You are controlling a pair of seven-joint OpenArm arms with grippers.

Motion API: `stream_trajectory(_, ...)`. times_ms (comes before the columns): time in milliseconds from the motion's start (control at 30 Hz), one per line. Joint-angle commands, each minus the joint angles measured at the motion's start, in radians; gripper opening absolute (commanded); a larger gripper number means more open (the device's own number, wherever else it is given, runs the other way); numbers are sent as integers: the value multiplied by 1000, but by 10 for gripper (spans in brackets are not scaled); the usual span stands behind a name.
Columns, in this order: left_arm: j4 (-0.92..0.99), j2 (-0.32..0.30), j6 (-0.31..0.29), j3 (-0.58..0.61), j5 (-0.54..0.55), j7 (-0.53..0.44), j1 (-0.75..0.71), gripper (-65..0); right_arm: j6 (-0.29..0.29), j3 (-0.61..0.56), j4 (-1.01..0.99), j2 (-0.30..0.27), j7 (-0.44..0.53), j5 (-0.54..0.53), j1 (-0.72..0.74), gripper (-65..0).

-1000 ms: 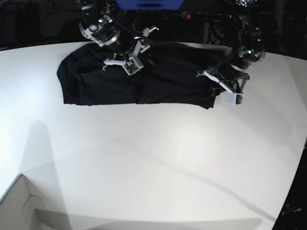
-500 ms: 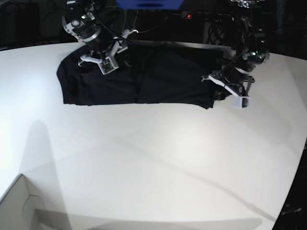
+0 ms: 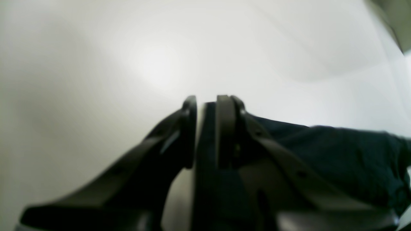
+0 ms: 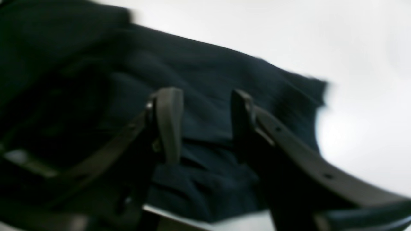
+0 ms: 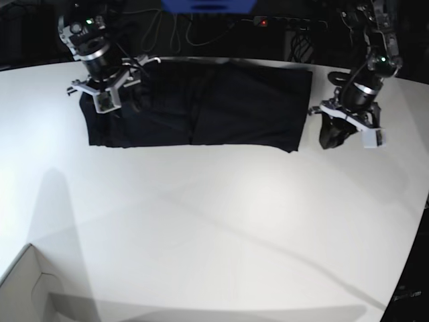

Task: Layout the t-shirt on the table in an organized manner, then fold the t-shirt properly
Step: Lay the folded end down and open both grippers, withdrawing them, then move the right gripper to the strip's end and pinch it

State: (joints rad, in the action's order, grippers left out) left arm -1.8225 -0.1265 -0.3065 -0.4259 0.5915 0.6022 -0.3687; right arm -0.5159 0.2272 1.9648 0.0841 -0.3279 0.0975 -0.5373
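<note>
The black t-shirt (image 5: pixel 221 107) lies as a flat rectangle at the far side of the white table (image 5: pixel 214 221). My right gripper (image 5: pixel 104 100) hovers over the shirt's left end. In the right wrist view this gripper (image 4: pixel 205 125) is open, with dark fabric (image 4: pixel 224 73) below the fingers and nothing between them. My left gripper (image 5: pixel 332 134) hovers over bare table just past the shirt's right edge. In the left wrist view its jaws (image 3: pixel 205 106) stand almost together with only a thin slit, and the shirt (image 3: pixel 337 154) lies off to one side.
A white box corner (image 5: pixel 27 288) sits at the near left. The table's curved edge (image 5: pixel 415 255) runs down the right. Beyond the far edge is a dark area with cables and a blue object (image 5: pixel 208 5).
My right arm has swept left along the shirt to its left end, its jaws a bit wider. My left arm has moved right, off the shirt's right edge, up and over bare table.
</note>
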Motion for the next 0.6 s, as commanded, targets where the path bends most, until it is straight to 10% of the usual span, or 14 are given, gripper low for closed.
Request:
stream_trajectory(0, -15, -6, -7, -29, 26, -21, -3, -537, 4, 34, 12, 13, 28, -14, 18, -354)
stream_trajectory(200, -15, 0, -102, -155, 40, -20, -33, -529, -2, 192, -58, 50, 28, -14, 87, -192)
stream_trajectory(567, 31, 3, -145, -253, 40, -18, -39, -529, -2, 258, -290, 49, 28, -14, 193, -193)
